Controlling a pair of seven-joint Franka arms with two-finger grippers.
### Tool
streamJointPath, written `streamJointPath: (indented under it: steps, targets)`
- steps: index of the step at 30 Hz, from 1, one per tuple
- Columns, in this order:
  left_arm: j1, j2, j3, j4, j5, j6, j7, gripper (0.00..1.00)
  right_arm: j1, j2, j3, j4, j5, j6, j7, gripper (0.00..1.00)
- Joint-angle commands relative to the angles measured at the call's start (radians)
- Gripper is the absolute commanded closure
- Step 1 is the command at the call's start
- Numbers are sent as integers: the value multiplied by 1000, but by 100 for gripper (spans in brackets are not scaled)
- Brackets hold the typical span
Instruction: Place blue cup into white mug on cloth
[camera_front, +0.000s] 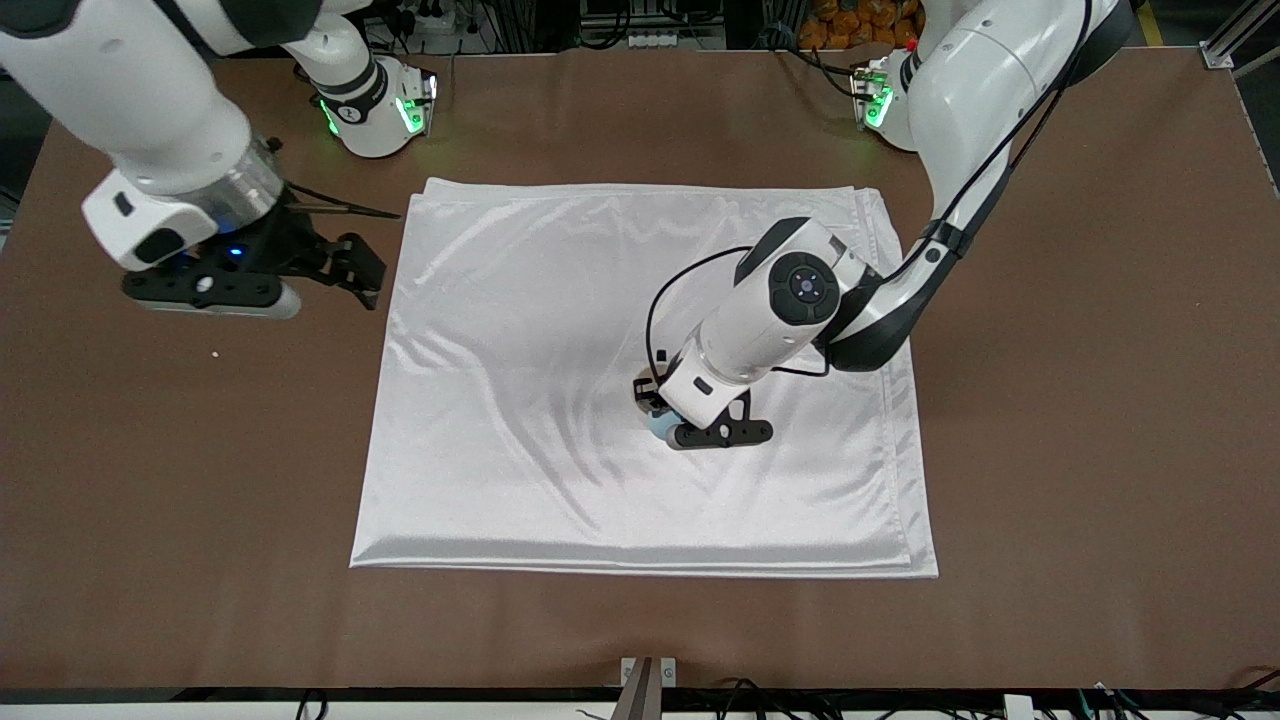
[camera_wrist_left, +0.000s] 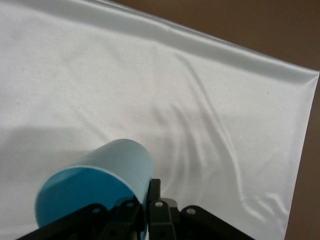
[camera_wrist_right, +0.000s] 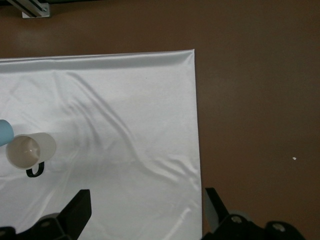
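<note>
No text, label, brand, number or sign can be read anywhere in these views.

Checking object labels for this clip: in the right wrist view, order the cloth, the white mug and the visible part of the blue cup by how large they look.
Largest to smallest, as they appear:
1. cloth
2. white mug, standing upright on the cloth
3. blue cup, only a sliver at the picture's edge, beside the mug; its true size cannot be judged here.
</note>
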Motion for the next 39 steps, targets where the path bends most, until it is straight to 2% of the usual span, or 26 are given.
streamJointPath:
  steps: [1, 7, 13, 20, 26, 32, 39]
  targets:
    - [-12, 46, -18, 34, 33, -4, -34, 100, -65, -44, -3, -32, 24, -7, -125, 0]
    - [-14, 49, -23, 24, 32, -11, -36, 100, -78, -61, -89, -30, 25, -18, -241, 0]
    - [-11, 46, -44, 4, 35, -76, -37, 100, -79, -61, -153, -32, 27, -22, -338, 0]
    - [-9, 43, -44, -17, 35, -137, -37, 100, -76, -58, -212, -35, 104, -19, -341, 0]
    - [-11, 43, -44, -17, 41, -149, -37, 100, -76, -52, -215, -39, 105, -9, -341, 0]
    - [-11, 39, -44, -16, 39, -152, -37, 61, -75, -52, -213, -69, 105, 14, -343, 0]
    - [-11, 16, -43, -13, 39, -186, -37, 42, -73, -52, -213, -93, 107, 36, -364, 0]
